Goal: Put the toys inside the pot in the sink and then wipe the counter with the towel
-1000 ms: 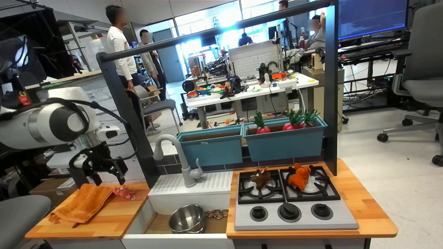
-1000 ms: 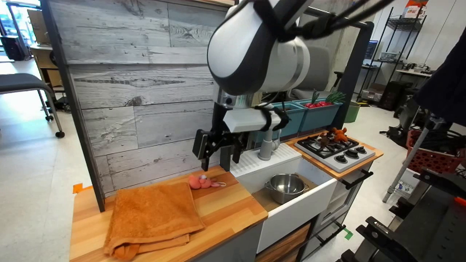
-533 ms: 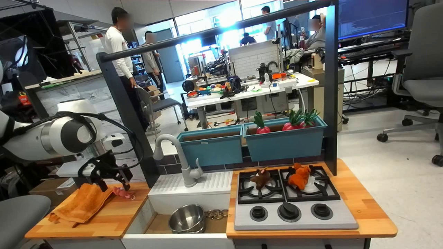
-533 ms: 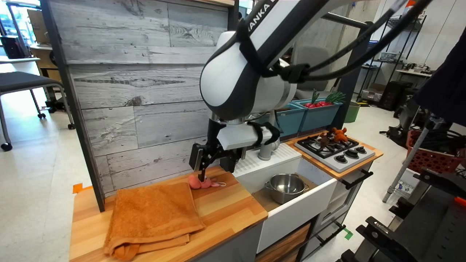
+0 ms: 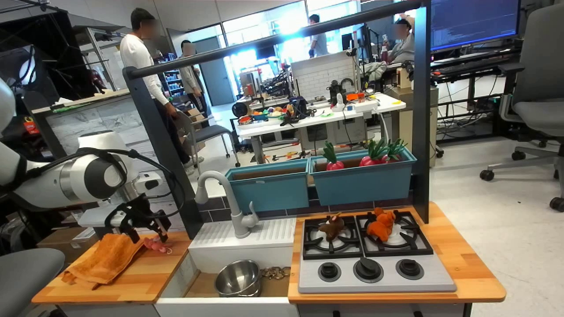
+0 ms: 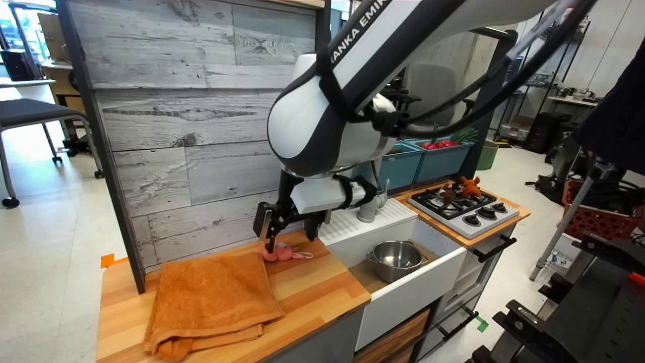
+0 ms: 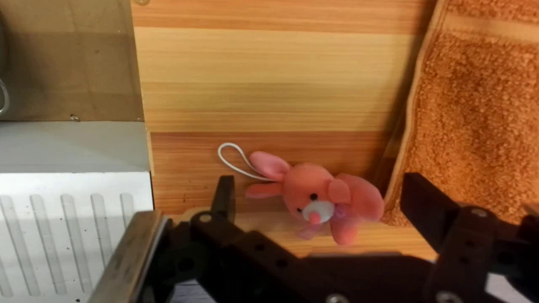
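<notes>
A pink bunny toy (image 7: 309, 187) with a white loop lies on the wooden counter (image 6: 317, 292), beside the edge of the folded orange towel (image 6: 214, 295). My gripper (image 7: 318, 183) hangs low over this toy, open. In the wrist view the toy shows between its spread fingers, not gripped. In an exterior view one fingertip overlaps the toy; contact cannot be told. A brown toy (image 5: 332, 227) and an orange toy (image 5: 381, 225) rest on the stove burners. The steel pot (image 6: 390, 273) stands inside the white sink (image 6: 413, 297), no toy visible in it.
Behind the counter rises a grey plank wall (image 6: 201, 116). The grey faucet (image 5: 229, 193) stands at the back of the sink, in front of blue planters (image 5: 269, 191). A dark post (image 5: 163, 154) rises near my arm. A metal chain-like thing (image 5: 276, 273) lies beside the pot.
My gripper has come down and shifted over the pink toy, staying open. The toys, towel and pot have not moved. People in the background have shifted.
</notes>
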